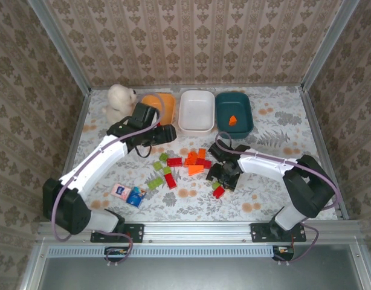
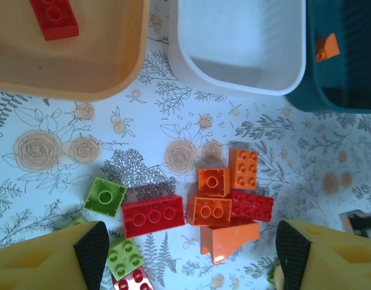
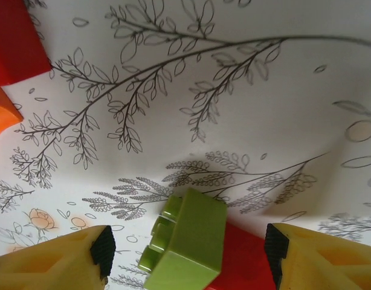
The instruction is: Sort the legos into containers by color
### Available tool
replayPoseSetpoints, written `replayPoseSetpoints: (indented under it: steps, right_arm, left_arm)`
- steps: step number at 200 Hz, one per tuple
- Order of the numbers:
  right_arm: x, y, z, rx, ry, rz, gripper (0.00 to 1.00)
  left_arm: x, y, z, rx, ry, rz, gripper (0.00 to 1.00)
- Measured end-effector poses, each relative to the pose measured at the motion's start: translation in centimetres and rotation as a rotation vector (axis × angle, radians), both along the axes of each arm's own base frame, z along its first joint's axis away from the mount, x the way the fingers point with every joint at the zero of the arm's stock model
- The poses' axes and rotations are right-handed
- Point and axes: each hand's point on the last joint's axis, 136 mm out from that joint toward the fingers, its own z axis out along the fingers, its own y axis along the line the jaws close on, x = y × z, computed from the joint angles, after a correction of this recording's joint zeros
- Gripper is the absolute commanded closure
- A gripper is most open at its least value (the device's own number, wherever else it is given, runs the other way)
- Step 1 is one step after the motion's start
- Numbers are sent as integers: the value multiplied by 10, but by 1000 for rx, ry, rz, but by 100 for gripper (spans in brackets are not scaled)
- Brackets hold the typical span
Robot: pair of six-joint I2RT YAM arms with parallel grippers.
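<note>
Red, lime green and orange legos (image 1: 188,164) lie scattered mid-table. At the back stand three containers: an orange tray (image 1: 165,100) holding a red brick (image 2: 54,17), a white tray (image 1: 196,112), and a dark teal tray (image 1: 234,112) holding an orange piece (image 1: 232,119). My left gripper (image 1: 163,134) hangs open in front of the orange tray, above a red brick (image 2: 152,215) and an orange cluster (image 2: 225,193). My right gripper (image 3: 188,248) is low and open. A lime green brick (image 3: 188,241) lies between its pads on a red brick (image 3: 249,266), touching neither pad.
A white plush toy (image 1: 119,99) sits left of the orange tray. Pink (image 1: 120,191) and blue (image 1: 136,196) flat packets lie near the front left. Patterned walls and a metal frame close in the table on three sides.
</note>
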Motion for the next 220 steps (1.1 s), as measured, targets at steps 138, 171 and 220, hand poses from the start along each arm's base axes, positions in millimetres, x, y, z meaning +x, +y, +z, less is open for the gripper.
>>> replayPoseSetpoints:
  steps: [138, 171, 220]
  right_arm:
    - [4, 11, -10, -64, -24, -96, 59]
    - [6, 10, -10, -73, -33, -92, 74]
    - [27, 17, 17, -112, -131, -5, 75]
  left_arm:
    - [-47, 10, 23, -104, -55, -41, 24]
    - [-65, 10, 23, -160, -59, -61, 24]
    - [-79, 14, 29, -238, -58, -33, 23]
